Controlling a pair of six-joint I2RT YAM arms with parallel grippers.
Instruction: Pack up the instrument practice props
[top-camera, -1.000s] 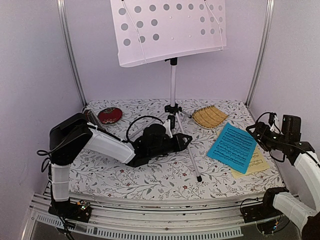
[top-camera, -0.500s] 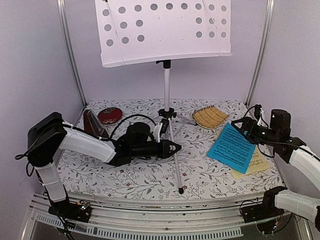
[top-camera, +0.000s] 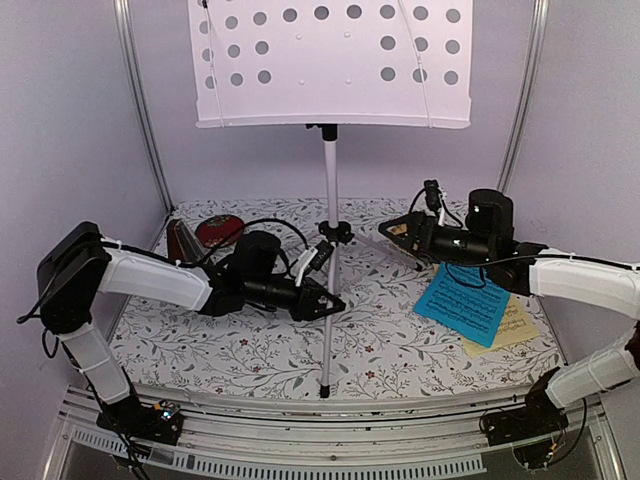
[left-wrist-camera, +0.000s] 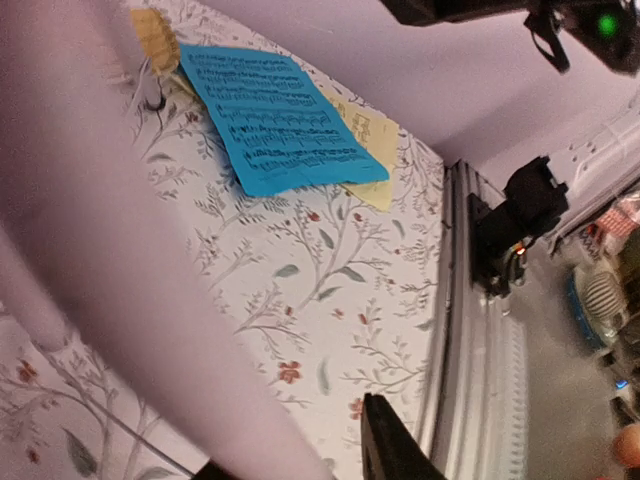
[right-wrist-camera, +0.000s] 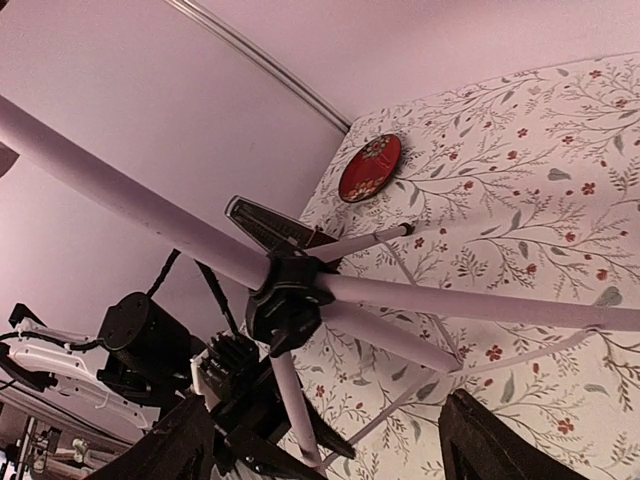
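- Two arms, top view: you are stowing the music stand (top-camera: 328, 170), upright mid-table; the left gripper (top-camera: 335, 303) clamps its pole.
- Left wrist: the blue sheet (left-wrist-camera: 280, 120) overlaps the yellow sheet (left-wrist-camera: 365, 130), both unpacked.
- Right wrist: the right gripper (right-wrist-camera: 335, 435) gapes; next, close it on the hub (right-wrist-camera: 290, 305).

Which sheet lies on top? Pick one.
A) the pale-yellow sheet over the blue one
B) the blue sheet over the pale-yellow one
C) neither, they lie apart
B: the blue music sheet covers part of the pale-yellow music sheet, whose corner shows from beneath it.
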